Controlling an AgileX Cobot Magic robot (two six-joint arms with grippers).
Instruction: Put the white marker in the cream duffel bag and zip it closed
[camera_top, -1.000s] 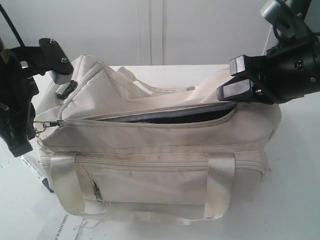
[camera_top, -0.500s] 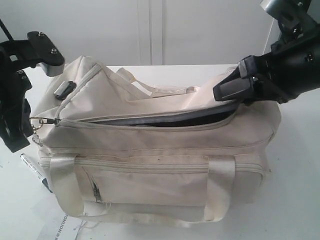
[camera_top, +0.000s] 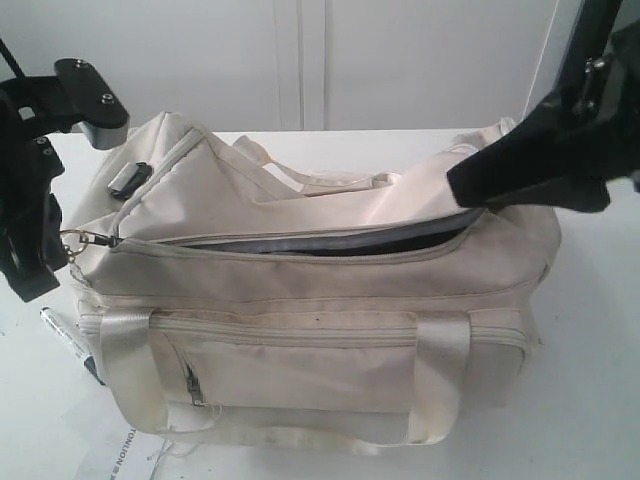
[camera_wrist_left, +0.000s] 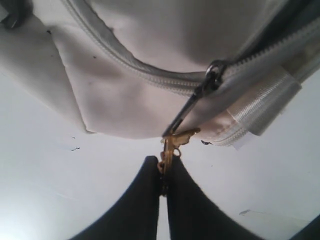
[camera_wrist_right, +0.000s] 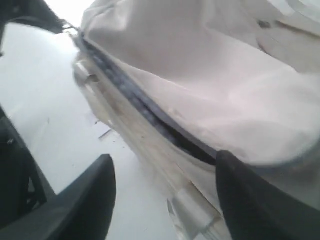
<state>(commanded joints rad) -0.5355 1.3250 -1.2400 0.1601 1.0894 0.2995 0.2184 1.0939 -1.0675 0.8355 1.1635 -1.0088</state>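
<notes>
Cream duffel bag (camera_top: 300, 290), soft and floppy, gapes unzipped: left claw (camera_wrist_left: 162, 167) pinches its brass zipper pull (camera_wrist_left: 170, 145), right claw (camera_wrist_right: 165, 160) stands wide by the flap. Light, stiff, probably slippery white marker (camera_top: 62, 337) lies on the tabletop (camera_top: 590, 380) near the left claw; grip mid-barrel.

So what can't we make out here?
- Inside the cream duffel bag: exterior view, dark slot under the flap; contents unseen.
- White marker: exterior view, lower end hidden behind the bag.
- Printed paper: exterior view, cut by the bottom edge, text too small.
- Right claw: exterior view, motion-blurred tips.
- Left claw: exterior view, tips lost in its black body; wrist view shows it pinching the zipper pull.
</notes>
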